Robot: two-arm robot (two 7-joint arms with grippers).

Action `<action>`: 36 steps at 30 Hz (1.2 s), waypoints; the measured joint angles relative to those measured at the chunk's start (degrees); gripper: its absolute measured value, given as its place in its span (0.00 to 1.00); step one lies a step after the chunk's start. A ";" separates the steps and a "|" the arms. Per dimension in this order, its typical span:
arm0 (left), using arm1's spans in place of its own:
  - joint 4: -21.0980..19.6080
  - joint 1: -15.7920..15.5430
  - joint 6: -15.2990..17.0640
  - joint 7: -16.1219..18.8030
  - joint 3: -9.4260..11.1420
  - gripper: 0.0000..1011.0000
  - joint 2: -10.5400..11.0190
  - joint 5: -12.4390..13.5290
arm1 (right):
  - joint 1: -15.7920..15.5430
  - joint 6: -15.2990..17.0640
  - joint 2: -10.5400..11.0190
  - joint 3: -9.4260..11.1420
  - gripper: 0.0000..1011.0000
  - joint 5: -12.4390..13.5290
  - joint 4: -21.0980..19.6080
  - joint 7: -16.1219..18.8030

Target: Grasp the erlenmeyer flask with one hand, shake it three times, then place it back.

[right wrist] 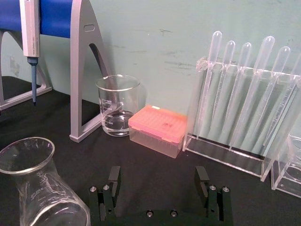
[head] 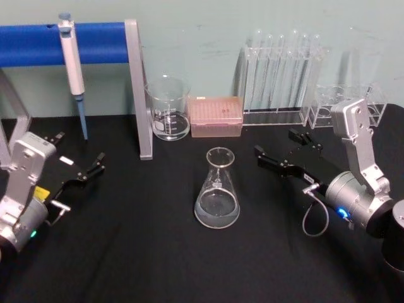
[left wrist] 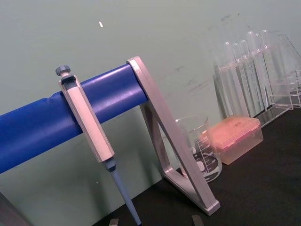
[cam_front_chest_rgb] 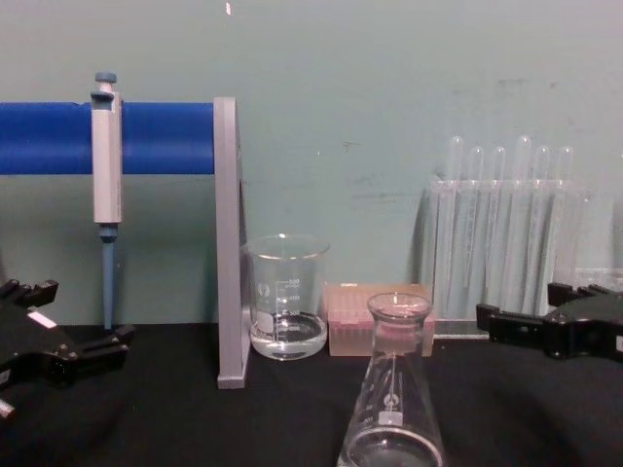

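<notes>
We see bare black surface (head: pixel 139 252) all around the flask (head: pixel 217 189), beaker (head: pixel 168 108), pink box (head: pixel 216 117) and tube rack (head: pixel 281 76) crowding behind it.

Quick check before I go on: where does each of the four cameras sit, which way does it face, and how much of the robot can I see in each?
Head: high, looking down at the black table; both arms show, left gripper, right gripper, erlenmeyer flask between them.
Chest: low, looking across the table at the flask; both grippers show at its edges.
Left wrist: faces the pipette on the blue stand; its fingertips barely show.
Right wrist: faces the test tubes, open gripper in front.
All four share the beaker.
</notes>
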 joint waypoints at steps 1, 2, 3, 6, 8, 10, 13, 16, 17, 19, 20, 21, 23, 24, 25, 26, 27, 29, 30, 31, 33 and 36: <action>0.00 0.00 0.00 0.00 0.00 0.99 0.00 0.00 | 0.00 0.00 0.00 0.00 0.99 0.00 0.00 0.00; 0.00 0.00 0.00 0.00 0.00 0.99 0.00 0.00 | 0.00 0.00 0.00 0.00 0.99 0.00 0.00 0.00; 0.00 0.00 0.00 0.00 0.00 0.99 0.00 0.00 | 0.00 0.00 0.00 0.00 0.99 0.00 0.00 0.00; 0.00 0.00 0.00 0.00 0.00 0.99 0.00 0.00 | 0.00 0.00 0.00 0.00 0.99 0.00 0.00 0.00; 0.00 0.00 0.00 0.00 0.00 0.99 0.00 0.00 | 0.00 0.00 0.00 0.00 0.99 0.00 0.00 0.00; 0.00 0.00 0.00 0.00 0.00 0.99 0.00 0.00 | 0.00 0.00 0.00 0.00 0.99 0.00 0.00 0.00; 0.00 0.00 0.00 0.00 0.00 0.99 0.00 0.00 | 0.00 0.01 0.00 0.00 0.99 0.00 0.00 0.00; 0.00 -0.01 0.00 0.00 0.00 0.99 0.00 0.00 | 0.00 0.01 0.00 0.00 0.99 0.00 0.00 0.00; 0.00 0.00 0.00 0.00 0.00 0.99 0.00 0.00 | 0.00 0.01 0.00 0.00 0.99 0.00 0.00 0.00; 0.00 0.00 0.00 0.00 0.00 0.99 0.00 0.00 | 0.00 0.01 0.00 0.00 0.99 0.00 0.00 0.00; 0.00 0.00 0.00 0.00 0.00 0.99 0.00 0.00 | 0.00 0.01 0.00 0.00 0.99 0.00 0.00 0.00; 0.00 0.00 0.00 0.00 0.00 0.99 0.00 0.00 | 0.00 0.01 0.00 0.00 0.99 0.00 0.00 0.00; 0.00 0.00 0.00 0.00 0.00 0.99 0.00 0.00 | 0.00 0.01 0.00 0.00 0.99 0.00 0.00 0.00; 0.00 0.00 0.00 0.00 0.00 0.99 0.00 0.00 | 0.00 0.01 0.00 0.00 0.99 0.00 0.00 0.00; 0.00 0.00 0.00 0.00 0.00 0.99 0.00 0.00 | 0.00 0.01 0.00 0.00 0.99 0.00 0.00 0.00; 0.00 0.00 0.00 0.00 0.00 0.99 0.00 0.00 | 0.00 0.01 0.00 0.00 0.99 0.00 0.00 0.00; 0.00 0.00 0.00 0.00 0.00 0.99 0.00 0.00 | 0.00 0.01 0.00 0.00 0.99 0.00 0.00 0.00; 0.00 0.00 0.00 0.00 0.00 0.99 0.00 0.00 | 0.00 0.01 0.00 0.00 0.99 0.00 0.00 0.00; 0.00 0.00 0.00 0.00 0.00 0.99 0.00 0.00 | 0.00 0.01 0.00 0.00 0.99 0.00 0.00 0.00; 0.00 0.00 0.00 0.00 0.00 0.99 0.00 0.00 | 0.00 0.01 0.00 0.00 0.99 0.00 0.00 0.00; 0.00 0.00 0.00 0.00 0.00 0.99 0.00 0.00 | 0.00 0.01 0.00 0.00 0.99 0.00 0.00 0.00; 0.00 0.00 0.00 0.00 0.00 0.99 0.00 0.00 | 0.00 0.01 0.00 0.00 0.99 0.00 0.00 0.00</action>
